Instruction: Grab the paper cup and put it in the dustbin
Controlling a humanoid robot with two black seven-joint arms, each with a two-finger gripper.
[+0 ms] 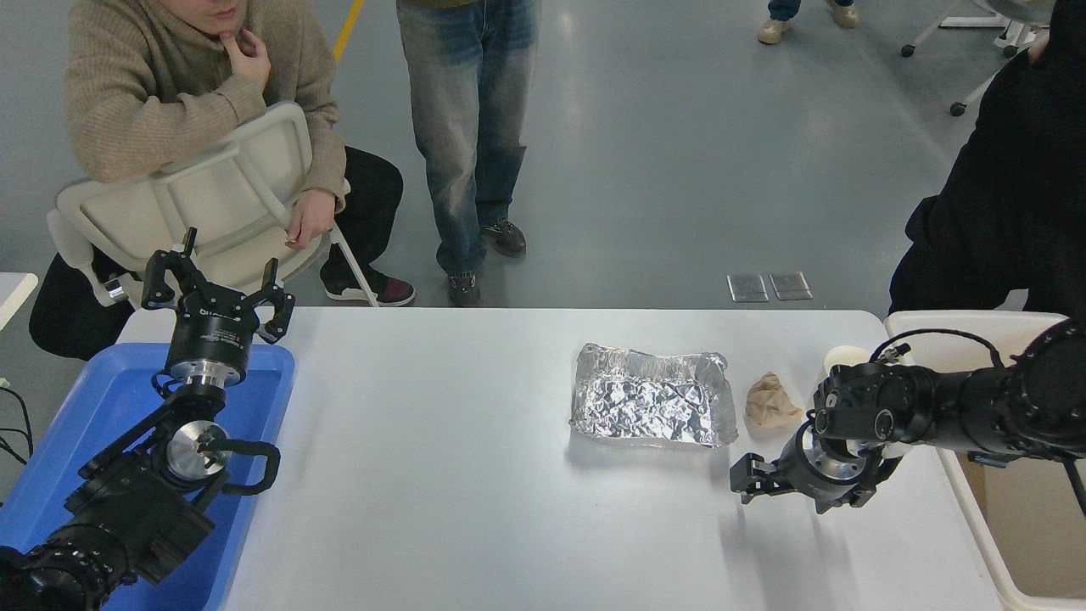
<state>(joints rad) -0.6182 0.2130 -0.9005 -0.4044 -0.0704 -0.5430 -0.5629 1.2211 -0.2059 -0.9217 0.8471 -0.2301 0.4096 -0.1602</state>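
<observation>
The paper cup [845,357] stands near the table's right edge, and only its cream-white rim shows behind my right arm. The dustbin [967,326] is the large cream-white bin just off the table's right side. My right gripper [801,496] hangs low over the table in front of the cup, a short way nearer the camera. Its fingers are spread and hold nothing. My left gripper [217,287] is parked open over the blue tray at the lower left.
A crinkled silver foil tray [652,407] lies mid-table with a crumpled brown paper wad [769,400] to its right, close to my right wrist. A blue plastic tray [102,407] sits at the left. People sit and stand at the far side and the right.
</observation>
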